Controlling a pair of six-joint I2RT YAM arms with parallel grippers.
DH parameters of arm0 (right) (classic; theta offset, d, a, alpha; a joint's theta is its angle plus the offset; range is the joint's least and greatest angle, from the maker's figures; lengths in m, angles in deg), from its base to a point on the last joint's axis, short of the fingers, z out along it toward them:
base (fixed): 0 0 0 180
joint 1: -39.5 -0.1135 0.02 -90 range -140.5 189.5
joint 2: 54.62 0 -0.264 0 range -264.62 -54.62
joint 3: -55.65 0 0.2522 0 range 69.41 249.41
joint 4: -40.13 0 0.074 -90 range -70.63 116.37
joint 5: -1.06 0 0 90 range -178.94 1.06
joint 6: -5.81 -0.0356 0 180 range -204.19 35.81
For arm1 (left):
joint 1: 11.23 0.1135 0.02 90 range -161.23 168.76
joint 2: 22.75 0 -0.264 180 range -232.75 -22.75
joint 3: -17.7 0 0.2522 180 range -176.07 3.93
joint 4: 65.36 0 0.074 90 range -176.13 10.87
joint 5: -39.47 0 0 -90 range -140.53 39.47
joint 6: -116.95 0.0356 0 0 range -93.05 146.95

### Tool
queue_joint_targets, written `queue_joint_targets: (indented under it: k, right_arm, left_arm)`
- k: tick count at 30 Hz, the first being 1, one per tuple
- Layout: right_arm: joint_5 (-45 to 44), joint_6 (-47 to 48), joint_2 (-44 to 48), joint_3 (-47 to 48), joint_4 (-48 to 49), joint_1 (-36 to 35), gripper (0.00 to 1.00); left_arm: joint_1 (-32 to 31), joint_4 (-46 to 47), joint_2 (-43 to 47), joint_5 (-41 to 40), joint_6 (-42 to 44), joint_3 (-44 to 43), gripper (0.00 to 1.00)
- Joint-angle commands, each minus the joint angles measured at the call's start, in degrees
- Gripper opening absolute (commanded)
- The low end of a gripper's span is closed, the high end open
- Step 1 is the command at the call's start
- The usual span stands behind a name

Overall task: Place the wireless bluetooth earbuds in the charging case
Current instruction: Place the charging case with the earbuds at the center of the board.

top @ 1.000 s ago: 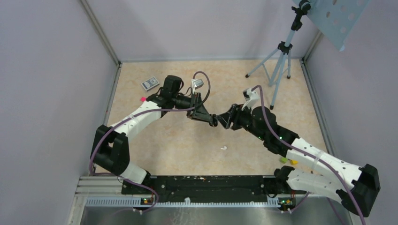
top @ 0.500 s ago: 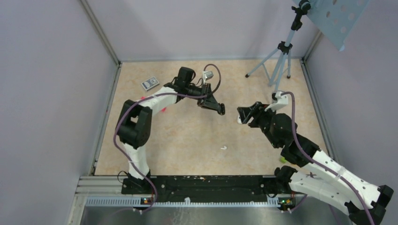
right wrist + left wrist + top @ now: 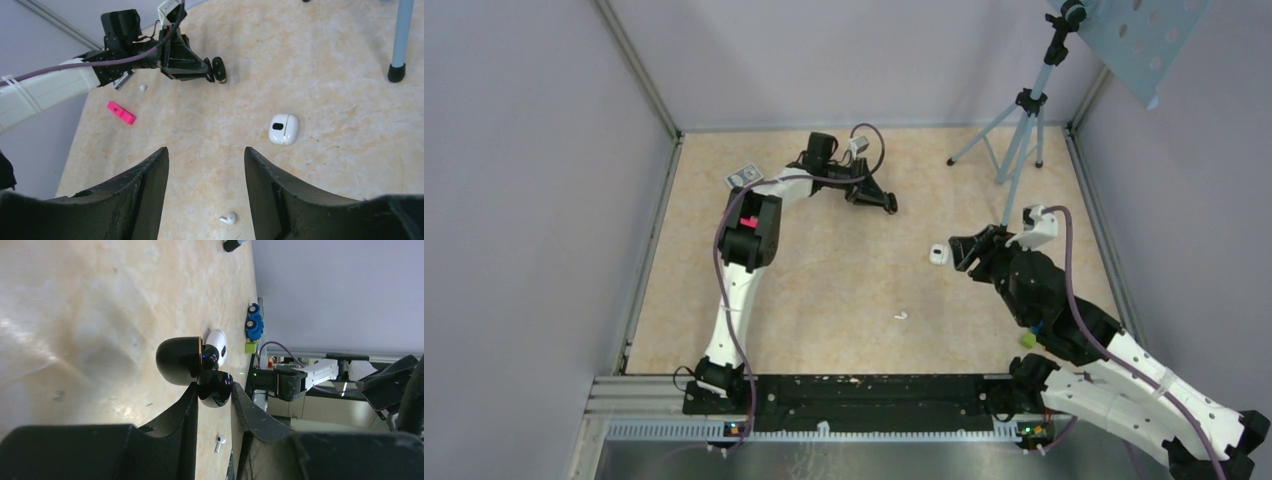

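A small white stemmed plastic earbud [image 3: 901,315] lies on its side on the beige marbled table [image 3: 824,290], near the middle and not yet in any case. Just beyond it and slightly right sits a white rounded plastic charging case [image 3: 283,129], lid apparently down. The right gripper [image 3: 205,152] hangs above the ground just right of the white case, fingers spread with nothing between them.

Toward the far side, well apart from the earbud, the left gripper [image 3: 214,390] pinches the base of a glossy black charging case [image 3: 180,360], its lid swung open. A pink rectangular block [image 3: 121,112] lies at the left, and a pale blue tripod [image 3: 1014,140] stands at the far right.

The step in hand looks to be the lowering of the black case toward the table by the left arm. To pick up the white earbud well, the fingers should come down astride the bud and close gently on its rounded head, since a piece this small and smooth could skid or flip out. It should then be carried with the stem pointing down, ready for a case socket. Which case takes it cannot be told.
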Motion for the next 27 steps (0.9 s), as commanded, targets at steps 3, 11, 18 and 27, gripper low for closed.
queue_joint_targets:
  k: [3,11,18,27]
  right_arm:
    - [-2.9,-2.5,-0.2,1.7,-2.6,0.2,0.56]
    - [-2.3,-3.0,-1.2,1.2,-0.9,0.1,0.56]
    - [-1.7,-2.9,-2.6,1.7,-0.3,0.1,0.56]
    - [-1.3,-2.0,-4.0,2.0,-0.6,0.1,0.56]
  left_arm:
    - [2.3,-1.6,-1.4,-0.6,1.3,-3.7,0.0]
    - [3.7,-15.5,-0.3,-4.3,14.2,-0.6,0.0]
    - [5.0,-17.1,1.1,-5.7,15.6,1.2,0.0]
    - [5.1,-18.4,3.6,-8.7,16.6,1.3,0.72]
